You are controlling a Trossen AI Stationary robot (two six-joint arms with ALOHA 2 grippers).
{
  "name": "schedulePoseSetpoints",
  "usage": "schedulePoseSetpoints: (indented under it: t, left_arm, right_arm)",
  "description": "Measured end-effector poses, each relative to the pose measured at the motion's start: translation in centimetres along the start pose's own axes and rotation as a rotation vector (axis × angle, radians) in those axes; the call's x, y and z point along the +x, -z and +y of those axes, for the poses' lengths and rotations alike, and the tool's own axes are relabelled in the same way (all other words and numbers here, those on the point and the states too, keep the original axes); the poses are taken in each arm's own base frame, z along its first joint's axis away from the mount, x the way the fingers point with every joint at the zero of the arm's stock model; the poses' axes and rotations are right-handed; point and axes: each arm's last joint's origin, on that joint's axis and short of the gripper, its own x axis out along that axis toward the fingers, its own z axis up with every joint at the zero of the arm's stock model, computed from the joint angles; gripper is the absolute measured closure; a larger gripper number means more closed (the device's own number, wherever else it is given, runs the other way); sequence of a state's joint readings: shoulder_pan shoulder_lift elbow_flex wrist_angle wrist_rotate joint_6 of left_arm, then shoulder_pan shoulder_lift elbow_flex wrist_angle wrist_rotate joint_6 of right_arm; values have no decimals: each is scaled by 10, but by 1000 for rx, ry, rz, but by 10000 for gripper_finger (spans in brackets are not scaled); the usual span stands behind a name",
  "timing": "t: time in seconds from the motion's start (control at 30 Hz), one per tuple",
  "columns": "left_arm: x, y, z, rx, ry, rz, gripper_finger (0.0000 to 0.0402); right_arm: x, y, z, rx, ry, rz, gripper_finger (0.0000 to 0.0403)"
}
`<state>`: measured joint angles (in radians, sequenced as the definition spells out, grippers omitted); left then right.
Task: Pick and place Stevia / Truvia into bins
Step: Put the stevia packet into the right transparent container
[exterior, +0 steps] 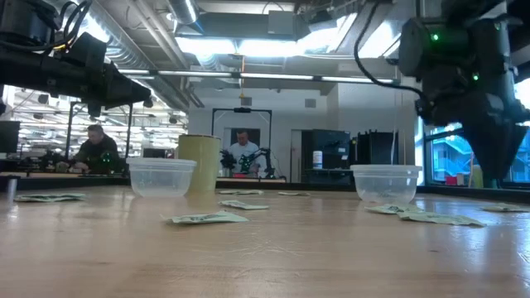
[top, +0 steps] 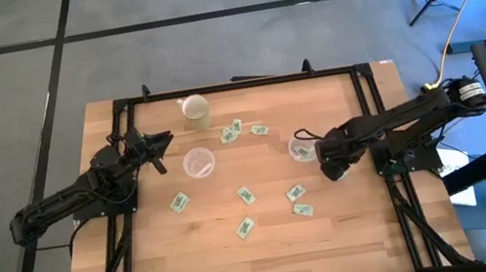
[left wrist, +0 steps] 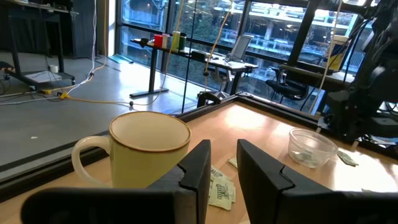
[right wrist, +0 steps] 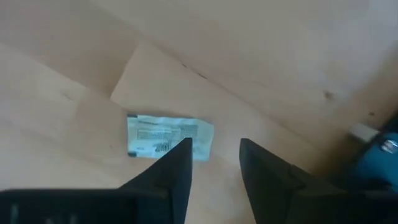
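The pale wooden surface point(top: 338, 229) carries two small round clear plastic cups: one left of centre point(top: 198, 163) and one toward the right point(top: 302, 149), the latter with a packet visible inside in the left wrist view. A single opaque cream mug with a handle point(top: 196, 111) stands at the far edge. Nine small flat pale green and white paper packets can be counted loose from above: a cluster of three point(top: 231, 133) just beside the mug with a fourth point(top: 260, 130) near it, one point(top: 179, 202) near the left cup, one point(top: 246, 195) at centre, one point(top: 244, 227) nearer the front, and a pair point(top: 296, 192) toward the right. The right end effector point(top: 333, 170) hangs low beside the right cup, fingers spread and empty, with one packet point(right wrist: 169, 138) lying flat just beyond its fingertips. The left end effector point(top: 163, 141) hovers left of the mug, fingers slightly parted, holding nothing.
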<state>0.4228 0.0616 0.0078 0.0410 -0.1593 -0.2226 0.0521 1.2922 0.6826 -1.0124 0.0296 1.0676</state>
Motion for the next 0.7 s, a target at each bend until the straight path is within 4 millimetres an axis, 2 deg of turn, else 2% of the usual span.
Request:
schedulePoseSetpoints:
  t: [0.4, 0.7]
  left_arm:
    - [0, 0, 0, 0, 0, 0, 329]
    - [0, 0, 0, 0, 0, 0, 329]
  right_arm:
    - [35, 7, -8, 32, -68, 32, 285]
    - [40, 9, -11, 29, -66, 45, 322]
